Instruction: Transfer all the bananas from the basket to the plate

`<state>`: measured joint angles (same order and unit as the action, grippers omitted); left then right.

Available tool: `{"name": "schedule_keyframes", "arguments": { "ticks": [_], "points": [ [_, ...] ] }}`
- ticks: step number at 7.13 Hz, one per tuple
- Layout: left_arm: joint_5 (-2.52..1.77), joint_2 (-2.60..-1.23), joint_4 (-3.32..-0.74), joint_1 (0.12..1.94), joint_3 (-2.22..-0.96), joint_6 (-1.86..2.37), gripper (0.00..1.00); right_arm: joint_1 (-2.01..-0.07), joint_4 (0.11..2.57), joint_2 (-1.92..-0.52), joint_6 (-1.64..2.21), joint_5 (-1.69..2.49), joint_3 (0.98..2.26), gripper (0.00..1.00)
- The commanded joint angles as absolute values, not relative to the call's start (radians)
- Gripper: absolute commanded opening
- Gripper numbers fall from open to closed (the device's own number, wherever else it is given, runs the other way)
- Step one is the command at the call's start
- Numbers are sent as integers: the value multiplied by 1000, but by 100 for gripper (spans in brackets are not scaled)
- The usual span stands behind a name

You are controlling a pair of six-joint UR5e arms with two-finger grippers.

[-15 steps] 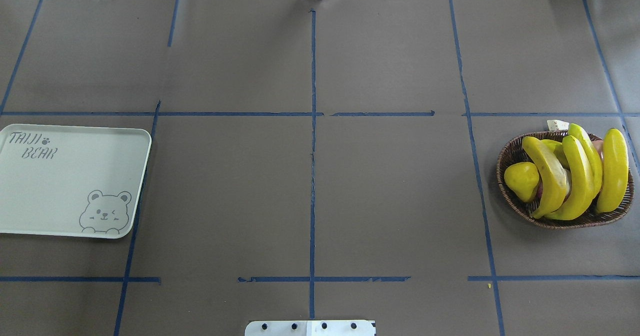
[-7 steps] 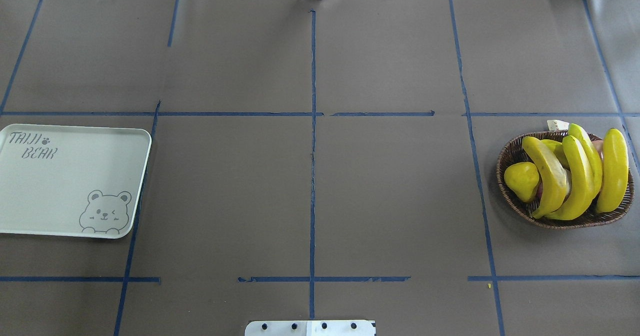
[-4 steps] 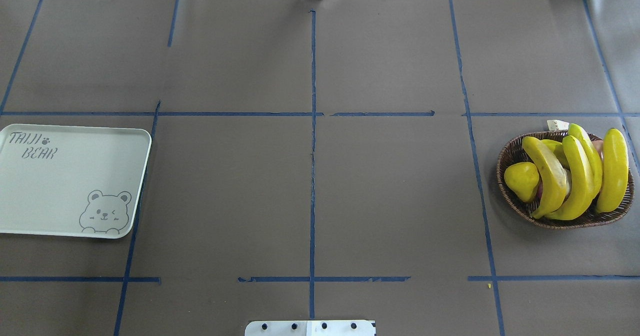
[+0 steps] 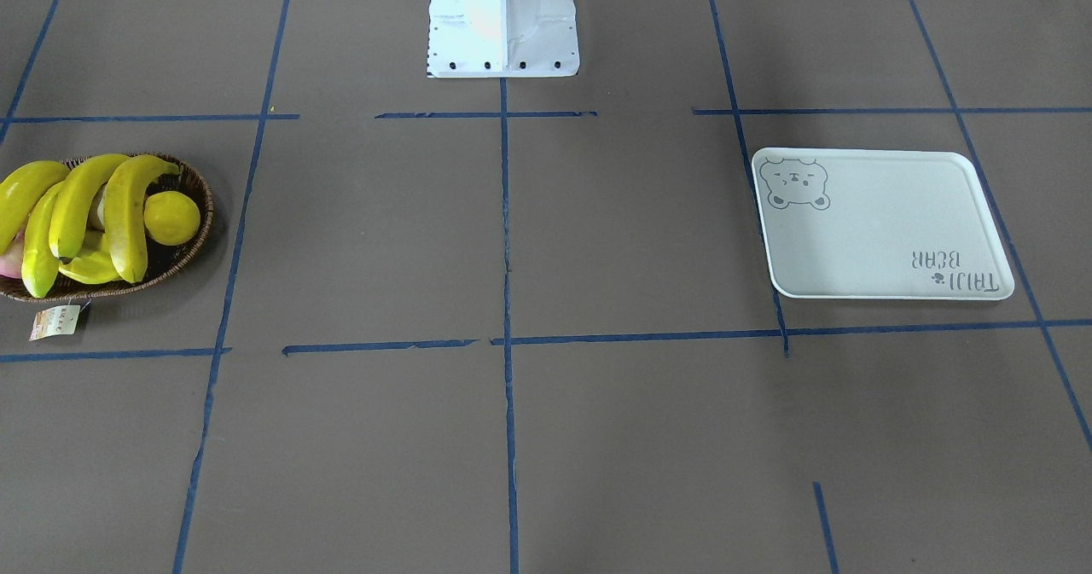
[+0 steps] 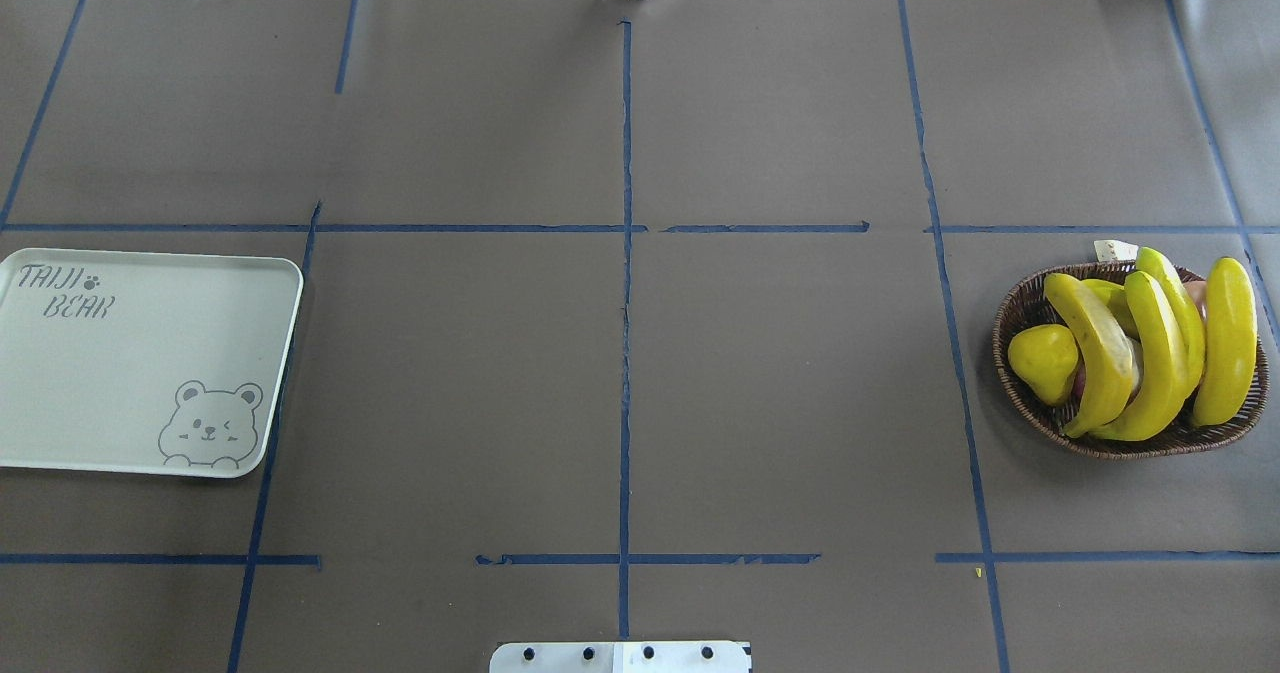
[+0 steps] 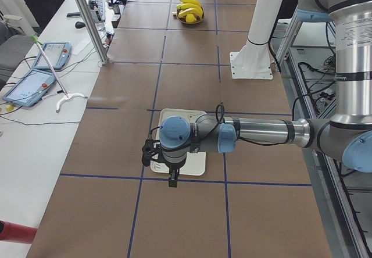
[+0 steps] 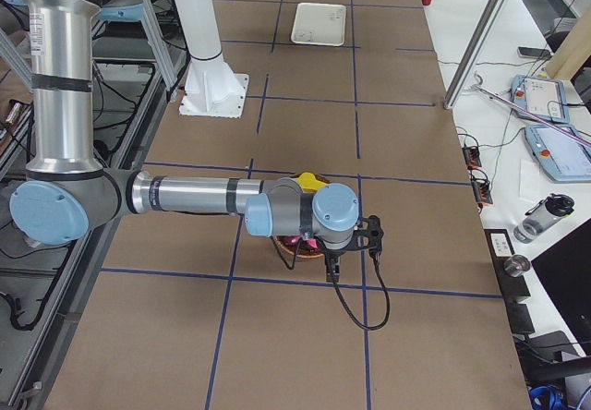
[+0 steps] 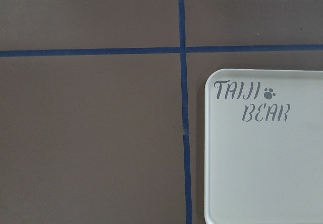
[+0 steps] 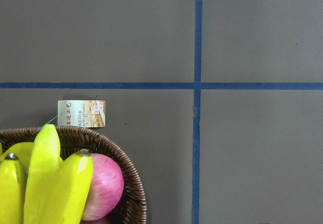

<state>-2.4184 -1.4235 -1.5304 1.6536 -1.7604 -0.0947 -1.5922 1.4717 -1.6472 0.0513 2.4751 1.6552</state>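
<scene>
Plainly nothing has been moved yet. The table (image 5: pixel 780 383) carries the plate (image 5: pixel 140 363) at its left edge and the basket (image 5: pixel 1010 318) at its right edge, well apart from each other.

The left arm (image 6: pixel 261 131) reaches out over the plate, with the left gripper (image 6: pixel 172 180) pointing down near the plate's outer end. The right arm (image 7: pixel 194 195) hangs over the basket, with the right gripper (image 7: pixel 331 264) above its outer rim. Both grippers show only in the side views, so I cannot tell whether their jaws are apart or together.

All five bananas (image 5: pixel 1160 353) lie in the basket, one beneath the others, piled over a round yellow fruit (image 5: pixel 1042 361) and a pink apple (image 9: pixel 103 186). The plate is bare. A paper tag (image 9: pixel 81 113) lies on the table just beyond the rim.

The step in hand looks like the first pick. It would go best on the banana nearest the table's right edge, since it rests high on the rim with nothing over it. The jaws should close across its middle, square to the curve, and lift straight up so the neighbours are not dragged. The glossy skin may slip, so a centred grip matters. Because the plate sits at the opposite edge, a hand-over to the left arm may be needed.
</scene>
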Motion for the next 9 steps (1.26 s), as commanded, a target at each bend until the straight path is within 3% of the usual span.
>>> {"name": "schedule_keyframes", "arguments": {
  "ticks": [1,3,9],
  "points": [
    [-2419,-1424,-1529,1654,-1766,-94,100,-1483,1195,-1731,333,2476,1707,100],
    [-2418,-1424,-1529,1654,-1764,-94,100,-1360,955,-1779,636,2448,1712,100],
    [-2419,-1424,-1529,1654,-1764,-95,100,-1194,936,-1878,644,2332,1790,100]
  ]
}}
